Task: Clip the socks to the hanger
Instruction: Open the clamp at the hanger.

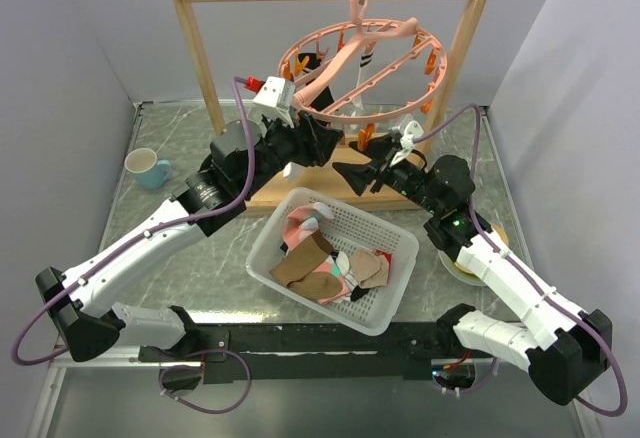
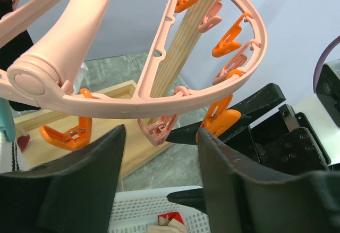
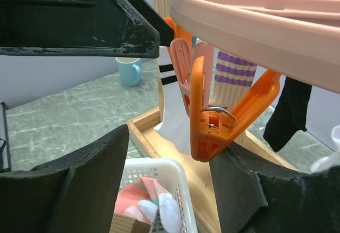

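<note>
Clip (image 3: 215, 118) hangs just ahead of your open right gripper (image 3: 170, 156), probably awaiting a squeeze; left gripper (image 2: 162, 137) gapes empty beneath the hanger (image 2: 106, 105).

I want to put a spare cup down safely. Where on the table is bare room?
Bare table lies behind the mug, left of the rack post, and in the far right corner behind the right arm. The middle is crowded: basket, left hand, right hand, hanger.

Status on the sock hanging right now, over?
Open and empty: left gripper, right gripper, both under hanger. Right jaws straddle orange clip, not gripping. Some socks hung, most in basket. Nothing in the way.
</note>
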Available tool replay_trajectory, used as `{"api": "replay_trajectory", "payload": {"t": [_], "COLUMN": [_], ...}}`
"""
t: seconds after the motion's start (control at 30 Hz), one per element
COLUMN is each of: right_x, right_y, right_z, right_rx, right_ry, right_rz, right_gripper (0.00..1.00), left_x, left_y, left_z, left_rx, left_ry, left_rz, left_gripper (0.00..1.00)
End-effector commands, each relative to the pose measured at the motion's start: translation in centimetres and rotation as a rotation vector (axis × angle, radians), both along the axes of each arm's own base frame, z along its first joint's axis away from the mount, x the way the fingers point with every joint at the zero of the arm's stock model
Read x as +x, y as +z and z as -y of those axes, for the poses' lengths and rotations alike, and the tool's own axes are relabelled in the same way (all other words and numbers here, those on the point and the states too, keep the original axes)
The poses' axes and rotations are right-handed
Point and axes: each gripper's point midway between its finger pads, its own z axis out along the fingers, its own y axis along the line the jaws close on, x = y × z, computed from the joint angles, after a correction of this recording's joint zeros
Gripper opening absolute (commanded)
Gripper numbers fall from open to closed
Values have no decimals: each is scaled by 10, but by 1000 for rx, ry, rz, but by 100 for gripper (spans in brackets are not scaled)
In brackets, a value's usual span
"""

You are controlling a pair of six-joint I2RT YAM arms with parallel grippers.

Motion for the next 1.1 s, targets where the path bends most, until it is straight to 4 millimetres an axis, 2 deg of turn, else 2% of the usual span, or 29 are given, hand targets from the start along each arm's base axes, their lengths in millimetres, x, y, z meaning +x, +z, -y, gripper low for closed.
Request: {"api": "replay_trajectory", "payload": {"t": [0.0, 0.17, 0.2, 0.33, 0.53, 0.6, 0.7, 0.73, 0.8, 0.83, 0.87, 0.97, 1.07], "right_x": [-10, -13, -14, -16, -16, -17, -17, -18, -17, -18, -18, -14, -10], "right_y": [40, 43, 45, 48, 47, 48, 46, 47, 45, 45, 45, 36, 23], "right_z": [-2, -3, -3, -4, -5, -6, -7, -7, -7, -7, -7, -2, 6], "right_rx": [53, 64, 65, 66, 69, 71, 73, 74, 74, 74, 73, 57, 35], "right_ry": [36, 48, 51, 62, 71, 73, 78, 82, 84, 86, 82, 42, -7], "right_rz": [81, 84, 87, 91, 84, 86, 81, 81, 77, 74, 73, 47, 29], "right_gripper": [67, 65, 65, 65, 63, 63, 62, 62, 62, 62, 62, 64, 72], "left_x": [3, 6, 5, 4, 4, 4, 4, 5, 6, 7, 7, 13, 14], "left_y": [17, 12, 10, 8, 8, 7, 8, 6, 6, 7, 8, 19, 23], "left_z": [-2, -2, -1, 0, 4, 4, 5, 6, 5, 5, 5, -3, -7], "left_rx": [-39, -31, -30, -26, -34, -31, -34, -28, -27, -23, -20, -33, -33], "left_ry": [12, 21, 17, 10, -3, -4, -6, -7, -1, -1, 1, 24, 32], "left_rz": [44, 33, 28, 27, 25, 25, 25, 24, 25, 31, 36, 49, 47], "left_gripper": [56, 31, 30, 32, 44, 41, 29, 22, 13, 4, 1, 1, 2]}}
